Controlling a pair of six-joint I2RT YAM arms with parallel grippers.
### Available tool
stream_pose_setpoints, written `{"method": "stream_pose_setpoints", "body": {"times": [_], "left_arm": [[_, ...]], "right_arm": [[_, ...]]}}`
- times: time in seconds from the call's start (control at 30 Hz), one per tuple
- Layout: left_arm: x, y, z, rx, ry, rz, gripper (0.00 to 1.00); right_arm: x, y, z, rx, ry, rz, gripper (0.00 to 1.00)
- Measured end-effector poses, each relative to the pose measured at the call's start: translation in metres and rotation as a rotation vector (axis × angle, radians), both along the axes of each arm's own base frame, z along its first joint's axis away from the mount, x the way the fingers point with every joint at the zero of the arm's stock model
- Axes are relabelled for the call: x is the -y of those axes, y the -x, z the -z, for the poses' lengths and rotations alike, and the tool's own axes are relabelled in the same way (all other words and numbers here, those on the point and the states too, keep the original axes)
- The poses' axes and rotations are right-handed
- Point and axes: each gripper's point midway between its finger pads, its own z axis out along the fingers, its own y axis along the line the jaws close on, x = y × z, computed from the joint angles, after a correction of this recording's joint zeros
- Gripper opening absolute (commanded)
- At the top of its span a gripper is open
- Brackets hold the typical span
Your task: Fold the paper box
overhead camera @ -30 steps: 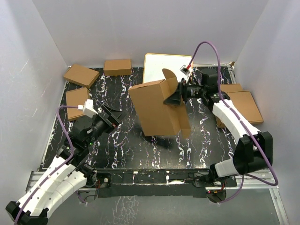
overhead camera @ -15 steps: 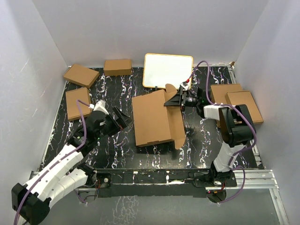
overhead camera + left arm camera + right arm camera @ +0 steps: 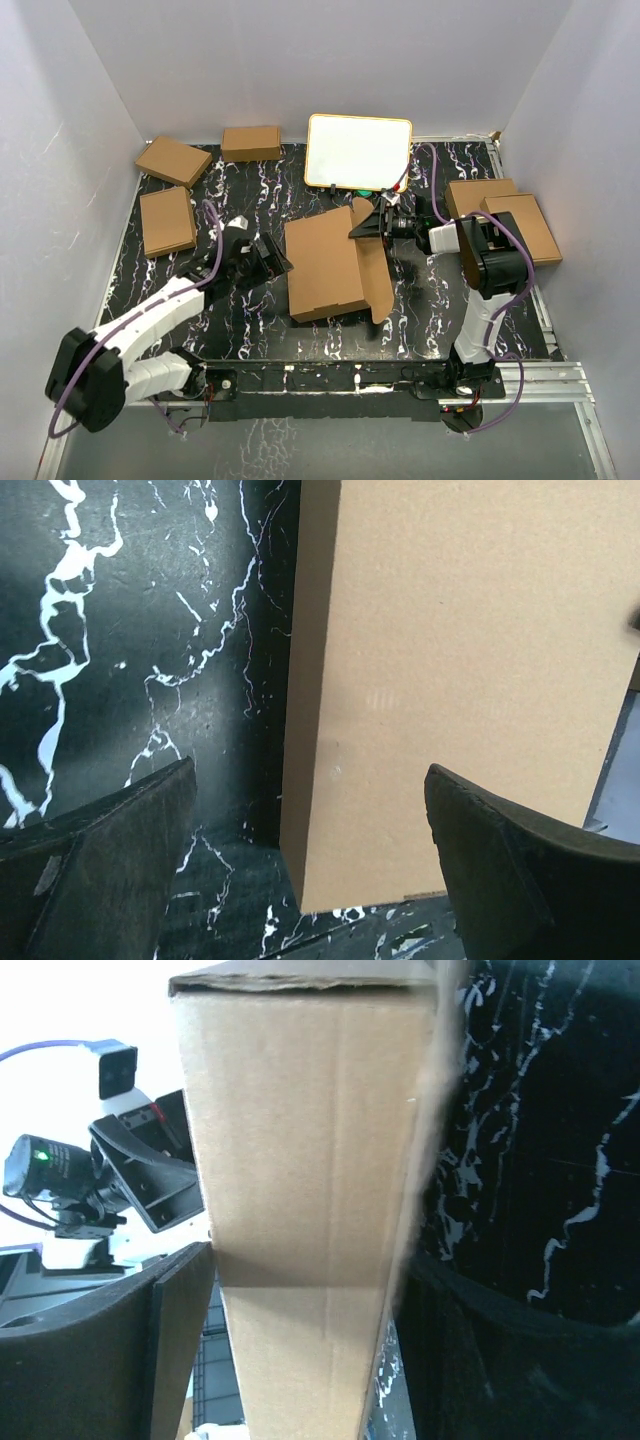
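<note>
Marbled black table point(image 3: 250, 320): my left gripper point(image 3: 275, 258) gapes wide beside the box point(image 3: 322, 262); right gripper point(image 3: 362, 225) straddles its flap point(image 3: 310, 1160), but I can't tell if it grips.

Left arm point(image 3: 160, 305) and right arm point(image 3: 476, 325): white shells, black joints, looping purple cables point(image 3: 214, 222), black pincer fingers point(image 3: 110, 850).

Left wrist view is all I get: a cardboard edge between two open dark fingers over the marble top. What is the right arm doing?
Observer: The right fingers straddle a raised flap at the paper box's far right corner.
Operator: Is the rest of the box down?
Observer: Its big panel lies roughly flat, and a narrow side flap runs along its right edge.
Operator: Anything else nearby?
Observer: Three small folded boxes sit at the rear left, and a white board lies behind the box.
</note>
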Motion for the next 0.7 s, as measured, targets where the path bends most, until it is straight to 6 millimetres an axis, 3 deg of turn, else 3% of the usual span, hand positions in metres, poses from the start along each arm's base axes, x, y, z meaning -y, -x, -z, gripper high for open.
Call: {"method": "stream_pose_setpoints", "body": {"times": [0.27,0.5,0.7], "left_arm": [[0.015,-0.014,0.028,-0.079,-0.046,0.047,0.94],[0.021,-0.027,0.03,-0.078,-0.077,0.078,0.94],[0.017,-0.027,0.029,-0.065,-0.104,0.088,0.94]], "right_arm": [[0.005,-0.001,0.03,0.018,0.124,0.004,0.98],[0.019,-0.015,0.046,0.07,0.314,0.04,0.99],[0.051,-0.032,0.051,0.161,0.543,0.105,0.99]]}}
